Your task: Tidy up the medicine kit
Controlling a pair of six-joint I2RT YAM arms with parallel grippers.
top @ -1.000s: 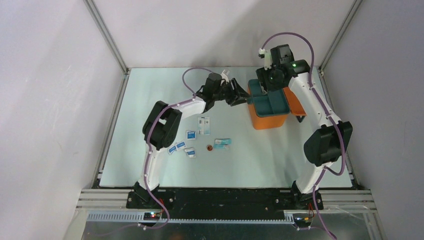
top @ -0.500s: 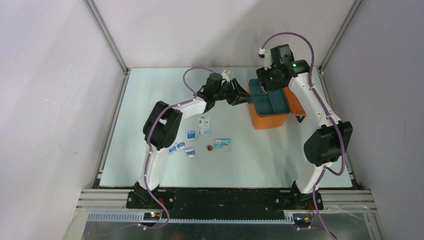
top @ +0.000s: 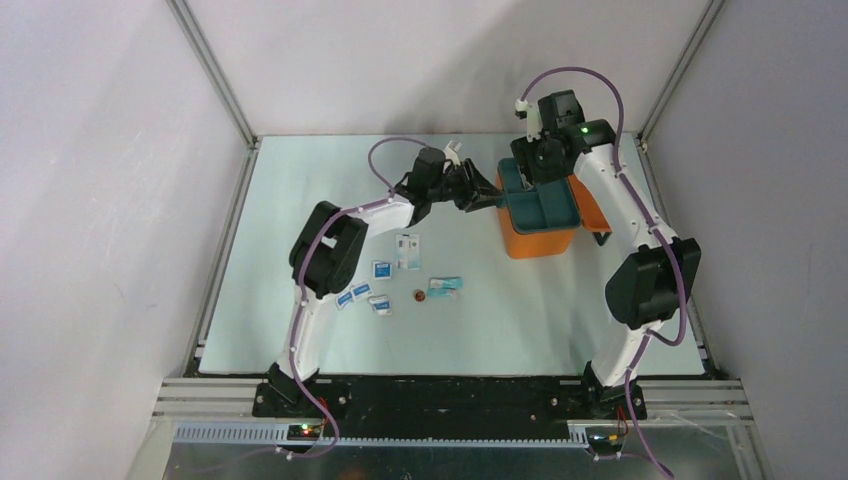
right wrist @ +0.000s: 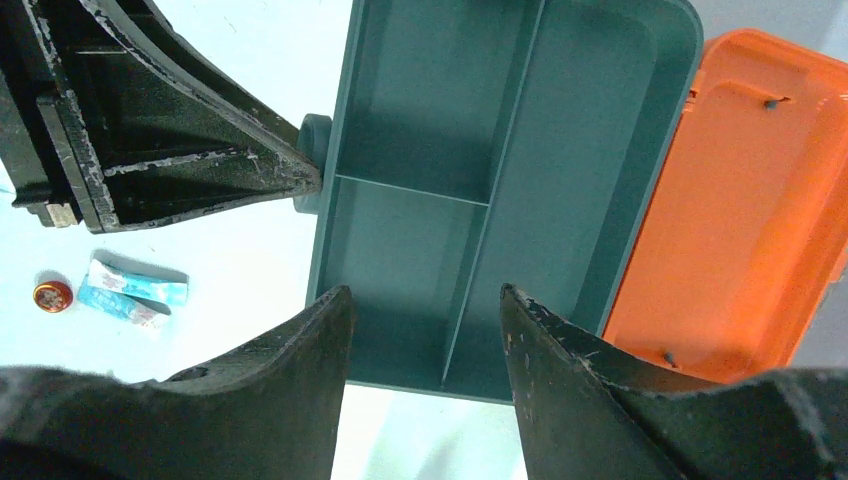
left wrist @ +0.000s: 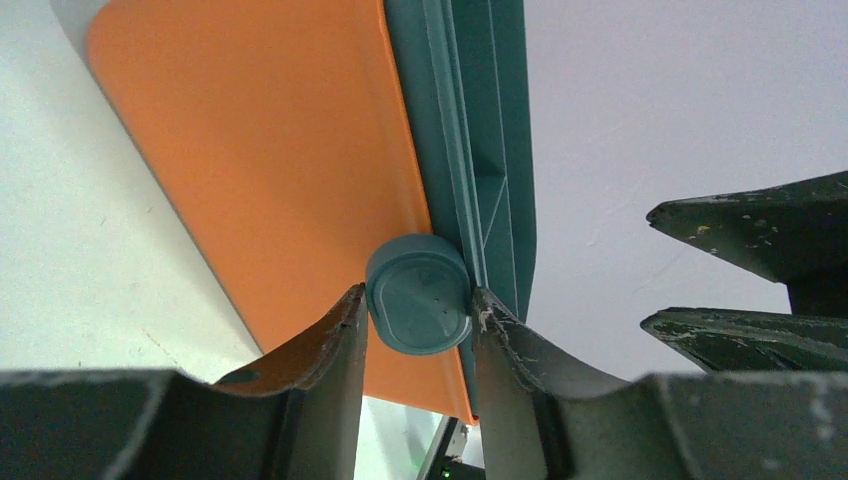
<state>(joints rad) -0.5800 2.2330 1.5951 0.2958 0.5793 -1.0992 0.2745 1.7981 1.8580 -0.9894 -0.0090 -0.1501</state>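
Left gripper (left wrist: 418,298) pinches teal knob (left wrist: 420,310) on medicine kit (top: 535,243) (lid (right wrist: 740,200) open).

Overhead wide; both wrist cameras close, sharing kit (top: 538,240).

The medicine kit (left wrist: 260,150) is smooth, matt orange plastic; the left claw (left wrist: 418,305) is dark, scuffed and rough-surfaced.

Top view: medicine kit (top: 540,235) 12 o'clock end hidden under right end effector (top: 538,165); packets (top: 407,248) at kit's 8 o'clock, print too small to read. Right wrist view: lid (right wrist: 740,200) cut off at 3 o'clock edge
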